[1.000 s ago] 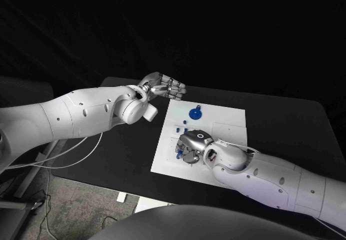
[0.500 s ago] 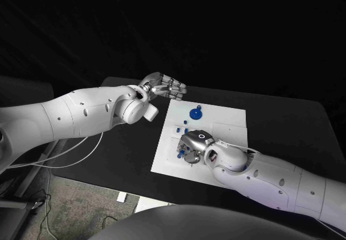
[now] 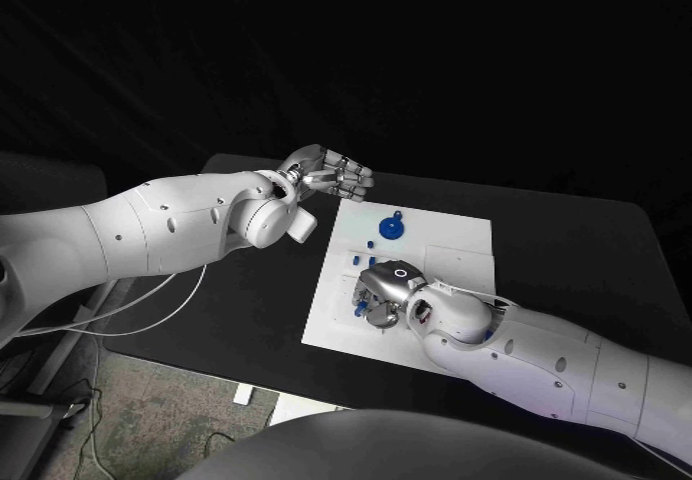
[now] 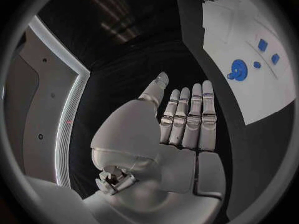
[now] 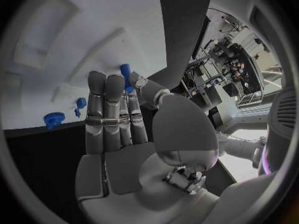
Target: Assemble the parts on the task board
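While my right hand hangs low over the near part of the task board, its fingers are curled in toward the thumb, and a small blue part sits at the fingertips beside the thumb. It appears to be pinched there, though the contact is partly hidden. Beyond this hand, toward the far end of the board, a blue gear stands on the white surface, with smaller blue pieces between it and my fingers. My left hand is raised off the board's far corner, well apart from the parts, fingers extended side by side, thumb apart, holding nothing. The black table lies under both hands.
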`<state>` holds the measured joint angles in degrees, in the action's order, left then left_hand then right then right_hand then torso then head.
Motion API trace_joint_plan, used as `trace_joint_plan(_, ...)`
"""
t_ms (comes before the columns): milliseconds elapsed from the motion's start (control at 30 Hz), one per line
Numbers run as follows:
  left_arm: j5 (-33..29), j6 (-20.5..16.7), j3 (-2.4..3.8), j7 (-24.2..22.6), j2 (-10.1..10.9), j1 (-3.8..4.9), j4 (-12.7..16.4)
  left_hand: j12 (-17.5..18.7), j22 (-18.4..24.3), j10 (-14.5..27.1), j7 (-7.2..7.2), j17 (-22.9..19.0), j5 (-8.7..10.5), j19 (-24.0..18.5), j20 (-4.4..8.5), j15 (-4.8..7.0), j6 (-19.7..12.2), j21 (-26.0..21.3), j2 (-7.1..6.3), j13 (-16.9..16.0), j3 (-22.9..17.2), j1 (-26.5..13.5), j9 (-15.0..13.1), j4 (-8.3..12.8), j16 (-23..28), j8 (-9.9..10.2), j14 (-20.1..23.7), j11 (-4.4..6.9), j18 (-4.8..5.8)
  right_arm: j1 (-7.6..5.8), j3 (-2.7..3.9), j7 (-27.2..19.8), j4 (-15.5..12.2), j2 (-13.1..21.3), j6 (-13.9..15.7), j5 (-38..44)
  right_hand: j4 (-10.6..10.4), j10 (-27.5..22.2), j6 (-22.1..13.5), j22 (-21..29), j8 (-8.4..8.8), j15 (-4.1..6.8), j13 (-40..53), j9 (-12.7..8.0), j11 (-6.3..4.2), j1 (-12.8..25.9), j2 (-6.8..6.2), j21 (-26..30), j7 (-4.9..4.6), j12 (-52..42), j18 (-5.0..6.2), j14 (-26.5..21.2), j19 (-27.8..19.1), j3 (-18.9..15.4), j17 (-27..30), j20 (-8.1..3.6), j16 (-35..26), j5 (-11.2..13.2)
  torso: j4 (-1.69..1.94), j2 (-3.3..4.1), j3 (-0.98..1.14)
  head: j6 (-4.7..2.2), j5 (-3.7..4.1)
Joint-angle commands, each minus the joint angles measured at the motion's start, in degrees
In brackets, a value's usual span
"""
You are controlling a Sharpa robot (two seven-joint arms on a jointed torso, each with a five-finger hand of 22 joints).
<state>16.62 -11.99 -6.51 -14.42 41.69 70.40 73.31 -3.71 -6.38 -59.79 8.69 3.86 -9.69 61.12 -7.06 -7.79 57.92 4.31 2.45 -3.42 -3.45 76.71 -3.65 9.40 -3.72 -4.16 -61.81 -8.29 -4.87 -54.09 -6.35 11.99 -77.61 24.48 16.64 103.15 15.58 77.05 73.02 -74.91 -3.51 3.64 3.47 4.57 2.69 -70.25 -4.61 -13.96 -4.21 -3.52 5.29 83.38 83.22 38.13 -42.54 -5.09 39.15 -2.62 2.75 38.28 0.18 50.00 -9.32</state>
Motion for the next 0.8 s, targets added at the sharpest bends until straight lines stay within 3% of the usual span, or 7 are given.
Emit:
trace_joint_plan(33, -0.26, 0.85, 0.04, -0.24, -0.18, 0.04, 0.09, -0.21, 0.06, 0.01, 0.04, -0.06, -0.23, 0.36, 0.04, -0.14, -0.55, 0.25, 0.50, 0.06, 0.17, -0.19, -0.01, -0.31, 0.17, -0.20, 0.18, -0.26, -0.50, 0.06, -0.10, -1.28, 0.12, -0.50, -3.41, -0.26, -0.08, 1.76, 0.09, -0.92, -0.16, 0.18, 0.09, 0.03, -1.62, 0.25, 0.59, -0.14, -0.18, -0.12, 0.79, -0.31, -0.58, -0.01, 0.15, -0.08, -0.36, -0.49, 0.01, 0.01, 0.02, 0.00, 0.10)
trace_joint_plan(167, -0.26, 0.93, 0.04, -0.19, -0.22, 0.04, 0.10, -0.21, 0.06, 0.01, 0.04, -0.06, -0.23, 0.36, 0.04, -0.14, -0.55, 0.25, 0.50, 0.06, 0.17, -0.19, -0.01, -0.31, 0.17, -0.20, 0.18, -0.26, -0.50, 0.06, -0.77, -1.94, 0.42, -1.05, -4.90, -1.05, -0.01, 1.03, -0.47, -0.86, -0.18, 0.00, 0.08, 0.04, -1.41, 0.77, 0.47, 0.13, -0.37, -0.11, 0.96, -0.55, -1.00, -1.29, 0.83, 0.15, -0.72, -3.49, 0.05, 0.02, 0.03, 0.00, 0.14)
trace_joint_plan(300, -0.26, 1.02, 0.04, -0.10, -0.21, 0.05, 0.10, -0.21, 0.06, 0.01, 0.04, -0.06, -0.23, 0.36, 0.04, -0.14, -0.55, 0.25, 0.50, 0.06, 0.17, -0.19, -0.01, -0.31, 0.17, -0.20, 0.18, -0.26, -0.50, 0.06, -1.32, -1.87, 0.90, -1.42, -3.96, -1.97, -0.59, -0.98, -2.31, -0.62, -0.08, -0.32, 0.03, -0.24, -0.89, 2.13, 0.08, 0.49, -0.80, -0.02, 1.12, -0.69, -1.06, -3.82, 1.18, 0.40, -0.69, -8.47, 0.03, 0.02, 0.05, 0.00, 0.22)
trace_joint_plan(433, -0.26, 1.22, 0.04, 0.10, -0.17, 0.05, 0.12, -0.20, 0.30, 0.10, 0.06, -0.05, -0.22, 0.36, 0.00, -0.18, -0.66, 0.26, 0.52, 0.06, 0.28, -0.23, -0.01, -0.49, 0.17, -0.20, 0.27, -0.30, -0.50, 0.07, -1.58, -1.41, 1.27, -1.46, -1.53, -2.90, -0.93, -3.70, -4.93, -0.09, -0.04, -0.84, -0.03, -0.60, -0.12, 2.47, -0.01, 1.11, -1.32, -0.01, 1.45, -0.76, -0.89, -6.81, 1.32, 0.95, -0.35, -6.93, -0.02, 0.01, 0.09, 0.00, 0.11)
trace_joint_plan(500, -0.26, 1.31, 0.04, 0.22, -0.11, 0.05, 0.15, -0.20, 0.30, 0.10, 0.06, -0.05, -0.22, 0.36, 0.00, -0.18, -0.66, 0.26, 0.52, 0.06, 0.28, -0.23, -0.01, -0.49, 0.17, -0.20, 0.27, -0.30, -0.50, 0.07, -1.64, -1.23, 1.39, -1.39, 0.00, -3.65, -0.76, -6.33, -7.75, 0.20, -0.05, -1.39, -0.05, -0.84, 0.81, 2.76, -0.77, 1.62, -2.12, -0.04, 1.75, -1.44, -1.32, -6.71, 1.47, 1.34, -0.52, -6.63, -0.03, 0.01, 0.09, 0.00, 0.12)
trace_joint_plan(633, -0.26, 1.34, 0.04, 0.35, 0.01, 0.05, 0.14, -0.21, 0.33, 0.14, 0.06, -0.06, -0.19, 0.34, -0.02, -0.20, -0.69, 0.25, 0.51, 0.06, 0.31, -0.25, -0.01, -0.53, 0.17, -0.19, 0.31, -0.32, -0.49, 0.07, -1.70, -1.09, 1.51, -1.26, 1.85, -4.58, -0.98, -8.69, -10.14, 0.87, -0.12, -1.99, -0.07, -0.80, 1.58, 3.04, -2.04, 2.55, -2.74, -0.11, 2.69, -2.18, -1.55, -7.54, 1.83, 2.23, -0.37, -7.01, -0.04, 0.04, 0.13, 0.00, 0.20)
trace_joint_plan(800, -0.26, 1.38, 0.04, 0.40, 0.08, 0.05, 0.15, -0.21, 0.33, 0.14, 0.06, -0.06, -0.19, 0.34, -0.02, -0.20, -0.69, 0.25, 0.51, 0.06, 0.31, -0.25, -0.01, -0.53, 0.17, -0.19, 0.31, -0.32, -0.49, 0.07, -1.73, -1.28, 1.53, -1.12, 2.38, -5.32, -1.15, -9.77, -10.98, 1.42, -0.09, -2.28, -0.07, -0.84, 1.92, 2.98, -2.90, 3.38, -2.98, -0.10, 2.93, -2.82, -1.67, -9.25, 2.41, 2.63, -0.28, -8.13, -0.06, 0.04, 0.13, 0.00, 0.34)
